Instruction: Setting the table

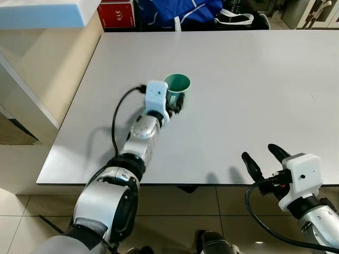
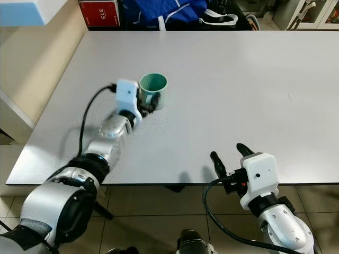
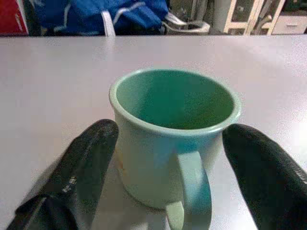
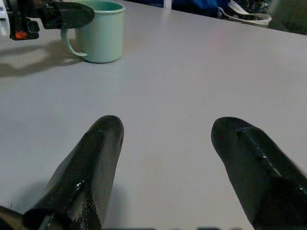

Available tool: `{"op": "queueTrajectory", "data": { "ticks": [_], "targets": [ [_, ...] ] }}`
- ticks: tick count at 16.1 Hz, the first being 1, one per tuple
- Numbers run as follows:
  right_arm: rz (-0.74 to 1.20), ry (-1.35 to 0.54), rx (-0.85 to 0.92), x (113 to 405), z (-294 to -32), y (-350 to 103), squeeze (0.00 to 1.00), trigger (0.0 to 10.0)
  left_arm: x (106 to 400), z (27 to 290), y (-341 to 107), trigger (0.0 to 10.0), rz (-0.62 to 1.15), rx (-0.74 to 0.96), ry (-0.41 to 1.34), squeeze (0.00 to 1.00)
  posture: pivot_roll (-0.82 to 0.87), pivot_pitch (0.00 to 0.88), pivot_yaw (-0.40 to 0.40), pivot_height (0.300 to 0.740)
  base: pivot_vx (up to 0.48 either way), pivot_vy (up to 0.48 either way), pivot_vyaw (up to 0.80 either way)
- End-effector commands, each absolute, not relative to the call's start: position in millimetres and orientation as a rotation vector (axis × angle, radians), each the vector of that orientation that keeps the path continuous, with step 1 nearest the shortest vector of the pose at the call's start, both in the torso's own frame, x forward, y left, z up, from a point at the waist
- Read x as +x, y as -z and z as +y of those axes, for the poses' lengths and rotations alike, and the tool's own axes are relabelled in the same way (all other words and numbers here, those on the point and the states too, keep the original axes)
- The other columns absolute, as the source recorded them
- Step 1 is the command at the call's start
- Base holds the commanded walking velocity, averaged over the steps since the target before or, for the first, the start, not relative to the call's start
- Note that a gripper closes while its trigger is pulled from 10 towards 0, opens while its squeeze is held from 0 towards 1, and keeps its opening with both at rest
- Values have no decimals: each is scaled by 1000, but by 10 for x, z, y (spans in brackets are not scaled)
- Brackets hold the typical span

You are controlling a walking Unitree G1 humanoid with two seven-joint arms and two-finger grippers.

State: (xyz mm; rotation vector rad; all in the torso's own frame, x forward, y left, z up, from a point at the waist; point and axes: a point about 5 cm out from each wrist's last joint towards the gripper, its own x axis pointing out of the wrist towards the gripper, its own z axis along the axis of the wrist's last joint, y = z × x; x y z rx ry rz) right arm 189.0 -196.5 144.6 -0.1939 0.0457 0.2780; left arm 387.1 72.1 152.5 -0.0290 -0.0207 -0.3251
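Note:
A mint-green mug [image 1: 177,83] stands upright on the pale grey table [image 1: 249,74], left of the middle. Its handle [image 3: 194,184] points back toward my left wrist. My left gripper [image 3: 171,132] is open, one black finger [image 3: 88,160] close against one side of the mug and the other finger [image 3: 261,167] a small gap off the opposite side. My right gripper [image 1: 259,152] hovers open over the table's near edge on the right, holding nothing; the mug [image 4: 100,33] stands well beyond it.
A blue bag [image 1: 180,10] and a red box [image 1: 116,13] sit past the table's far edge. A light blue-topped counter [image 1: 42,13] stands to the left. Tiled floor [image 1: 175,211] lies below the near edge.

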Motion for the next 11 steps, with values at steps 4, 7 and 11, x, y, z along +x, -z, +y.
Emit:
{"op": "queueTrajectory", "data": {
  "ticks": [4,7,11],
  "targets": [
    [63,-316,-187,1946,-1930,-1419,0,10000,3897,739,-1748,10000,-105,-42,340,0,-398,52,51,740,0,0,0],
    [56,-329,-184,1984,-1911,-1397,0,10000,3796,836,-1878,10000,-177,-66,334,0,-357,16,41,740,0,0,0],
    [45,-316,-169,2143,-1949,-1343,0,10000,3470,1171,-2016,10000,-231,-40,297,0,-269,0,60,740,0,0,0]
  ]
}}
